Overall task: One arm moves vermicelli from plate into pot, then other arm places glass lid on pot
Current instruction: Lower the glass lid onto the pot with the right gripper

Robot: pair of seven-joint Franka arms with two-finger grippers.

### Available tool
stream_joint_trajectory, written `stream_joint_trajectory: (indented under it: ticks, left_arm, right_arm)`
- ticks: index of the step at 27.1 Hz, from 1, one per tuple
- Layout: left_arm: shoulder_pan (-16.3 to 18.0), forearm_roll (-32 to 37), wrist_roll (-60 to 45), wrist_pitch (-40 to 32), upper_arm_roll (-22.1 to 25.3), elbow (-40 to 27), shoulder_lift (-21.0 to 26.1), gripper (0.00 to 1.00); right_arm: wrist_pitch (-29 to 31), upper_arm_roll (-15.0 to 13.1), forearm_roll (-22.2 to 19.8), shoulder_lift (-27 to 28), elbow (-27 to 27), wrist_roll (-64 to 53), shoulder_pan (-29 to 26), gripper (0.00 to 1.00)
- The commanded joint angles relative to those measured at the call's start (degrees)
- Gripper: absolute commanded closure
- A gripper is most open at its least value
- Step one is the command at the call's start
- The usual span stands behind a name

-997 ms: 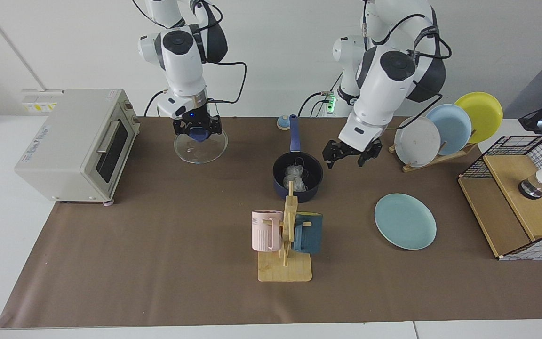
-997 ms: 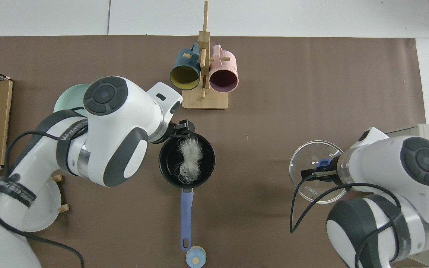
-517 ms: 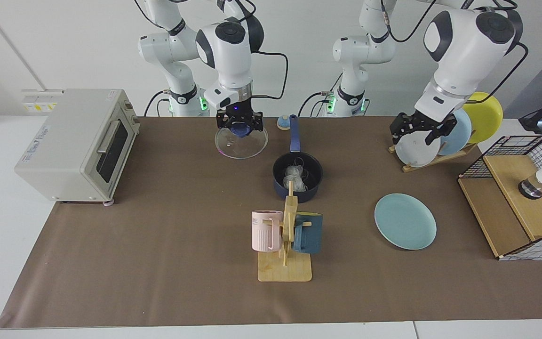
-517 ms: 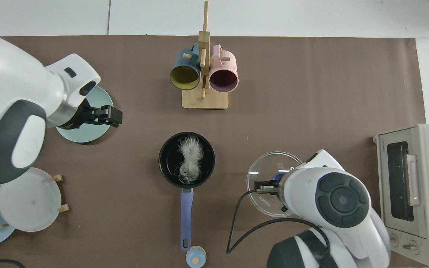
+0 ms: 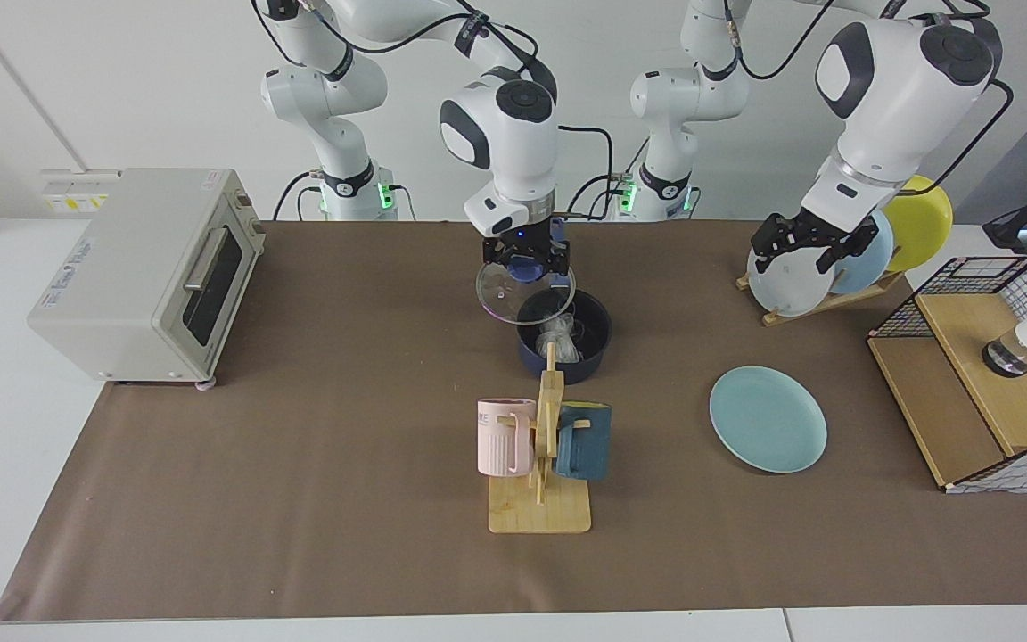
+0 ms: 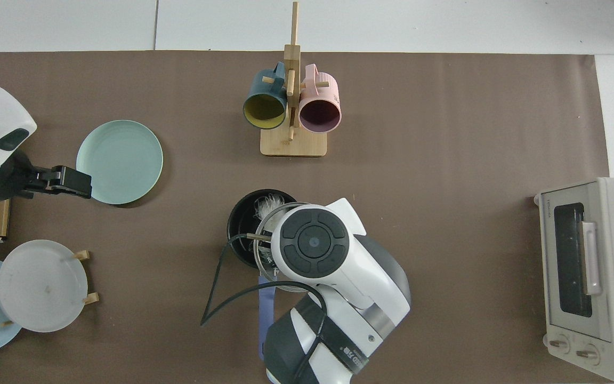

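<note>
Nearest edge, lower centre of the facing view: you have a wooden mug rack [image 5: 540,481] with a pink mug [image 5: 505,437] and a dark teal mug [image 5: 583,441] hung on its pegs; its upright post crosses your sight of the pot.
Surface: brown paper covers it [image 5: 299,499].
Plate: the pale teal plate [image 5: 768,418] lies flat at lower right of the facing view, bare, so you can take the transfer as done.
Pot: the navy pot [image 5: 564,334] sits at mid-frame, just beyond the rack.
Vermicelli: the white bundle [image 5: 560,337] lies inside the pot, partly behind the post and the lid's edge.
Glass lid: it [image 5: 524,292] hangs tilted above the pot's upper-left rim, overlapping it but off centre and not seated; I judge you need to centre it and lower it.
Right end effector: it [image 5: 525,252] is clenched on the lid's blue knob, which lets the glass hang level enough to set down. From above the arm hides this grip.
Left end effector: it [image 5: 806,241] hangs released and empty at upper right, in front of the dish rack [image 5: 821,303], well apart from the pot; that arm waits clear of the lid's path.
Toaster oven: it [image 5: 143,272] stands at far left, uninvolved.
</note>
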Motion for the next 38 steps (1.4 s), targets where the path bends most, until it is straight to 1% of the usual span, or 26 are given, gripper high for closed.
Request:
stream_joint_trajectory:
  ticks: [1,3,9,11,25,38]
  left_arm:
    - [-0.6,0.8,-0.1,0.1,-0.6,-0.8,-1.0,0.0]
    - [-0.6,0.8,-0.2,0.0,-0.6,-0.8,-1.0,0.0]
    - [-0.6,0.8,-0.1,0.1,-0.4,-0.5,-1.0,0.0]
    - [-0.6,0.8,-0.1,0.1,-0.4,-0.4,-1.0,0.0]
    - [-0.6,0.8,-0.1,0.1,-0.6,-0.3,-1.1,0.0]
    - [-0.6,0.8,-0.1,0.1,-0.6,-0.3,-1.1,0.0]
  right_arm:
    - [-1.2,0.9,-4.8,7.8,9.6,6.5,2.0,1.0]
    - [-2.3,0.9,-6.5,10.0,12.0,8.1,2.7,1.0]
    - [-5.5,0.8,-9.5,17.3,21.2,8.9,5.4,1.0]
    - [-5.7,0.8,-10.6,18.5,22.6,8.9,5.6,1.0]
    - [-4.2,0.9,-13.6,20.1,21.8,11.6,6.3,1.0]
    - [-3.3,0.9,-13.8,19.9,20.9,13.6,6.6,1.0]
